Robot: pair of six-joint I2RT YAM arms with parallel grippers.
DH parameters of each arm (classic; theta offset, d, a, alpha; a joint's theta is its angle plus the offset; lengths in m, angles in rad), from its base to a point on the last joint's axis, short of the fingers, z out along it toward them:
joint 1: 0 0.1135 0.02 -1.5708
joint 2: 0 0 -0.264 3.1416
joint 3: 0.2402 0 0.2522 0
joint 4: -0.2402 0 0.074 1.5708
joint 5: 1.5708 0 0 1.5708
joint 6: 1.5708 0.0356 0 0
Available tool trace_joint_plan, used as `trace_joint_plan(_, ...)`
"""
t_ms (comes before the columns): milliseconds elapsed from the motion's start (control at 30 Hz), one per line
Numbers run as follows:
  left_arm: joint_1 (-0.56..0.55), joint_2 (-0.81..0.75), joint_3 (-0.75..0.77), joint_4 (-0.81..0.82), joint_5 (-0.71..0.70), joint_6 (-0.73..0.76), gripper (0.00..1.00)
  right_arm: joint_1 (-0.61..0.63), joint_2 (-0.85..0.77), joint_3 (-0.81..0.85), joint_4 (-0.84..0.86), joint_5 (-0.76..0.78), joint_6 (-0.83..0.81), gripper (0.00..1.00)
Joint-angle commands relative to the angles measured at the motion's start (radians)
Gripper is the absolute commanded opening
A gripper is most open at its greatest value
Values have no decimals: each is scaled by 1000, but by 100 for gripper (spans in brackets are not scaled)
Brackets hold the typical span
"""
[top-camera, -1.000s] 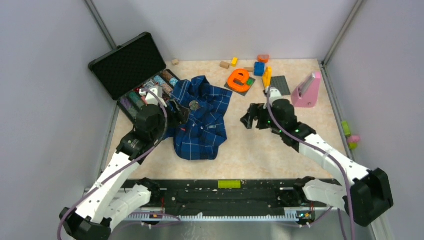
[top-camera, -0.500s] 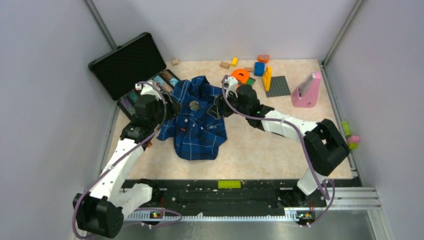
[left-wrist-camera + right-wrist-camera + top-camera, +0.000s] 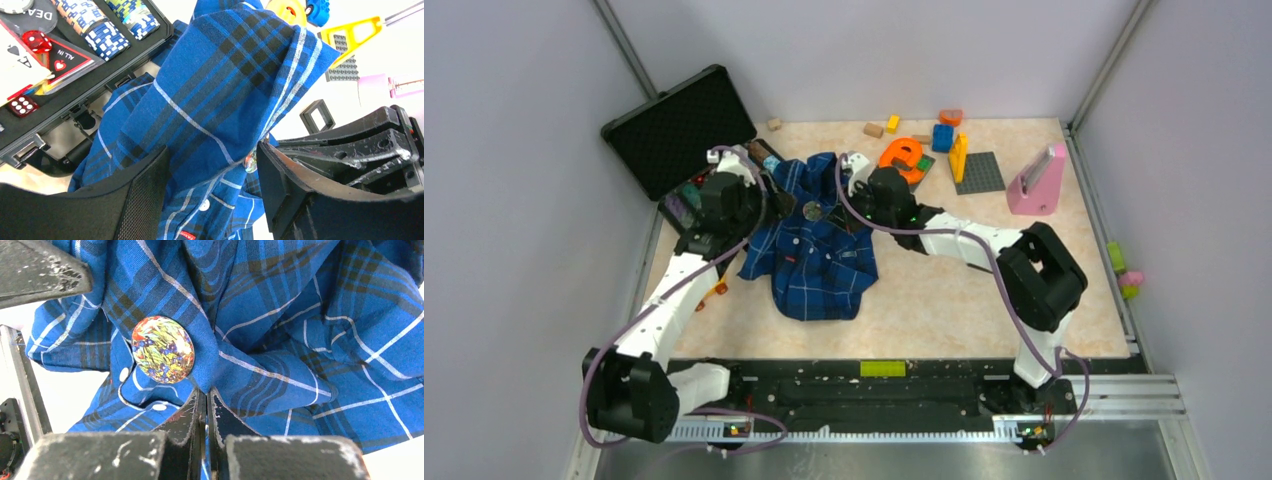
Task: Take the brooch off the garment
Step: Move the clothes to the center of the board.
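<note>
Since 1 second ago the right arm has swung from the open right part of the table [image 3: 944, 300] across to the garment [image 3: 824, 265], and its jaws have gone from wide to shut. The left arm has crept slightly farther along the shirt's left side.

The right gripper [image 3: 205, 397] now has its jaws pressed together, tips against the cloth just right of the brooch [image 3: 162, 349]. Whether a thin fold is nipped between them I cannot tell. The left gripper [image 3: 211, 150] has its jaws wide, with a thick bunch of plaid showing between and beyond the open fingers. It is not clamped on that bunch.

The brooch sits on the far middle of the shirt, between the 2 grippers, face up on a crumpled fold. The right wrist view shows a glossy, domed, many-coloured face.

It is probably light and rigid. The smooth dome would let jaws slide off, so the rim, taken edge to edge, is the better hold. The shirt is soft and will trail after any pull, so it needs pinning close by. The fastening behind the brooch is hidden.
</note>
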Motion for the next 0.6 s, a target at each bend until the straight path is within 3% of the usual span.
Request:
trace_joint_plan(0,7,52,55,75,49,25,69,6,-93,-47,60,-4,11,0)
trace_joint_plan(133,13,119,79,77,113,20,67,6,-178,-140,57,-15,41,0)
trace_joint_plan(167,18,129,75,101,158,11,61,6,-194,-152,37,-17,47,0)
trace_joint_plan(300,40,92,45,130,375,-25,19,5,-291,-199,-82,-29,76,0)
trace_joint_plan(400,41,-3,-4,112,489,-62,2,5,-403,-277,-130,-44,96,0)
trace_joint_plan(567,38,-189,-122,17,516,-68,0,5,-625,-426,-179,-80,123,0)
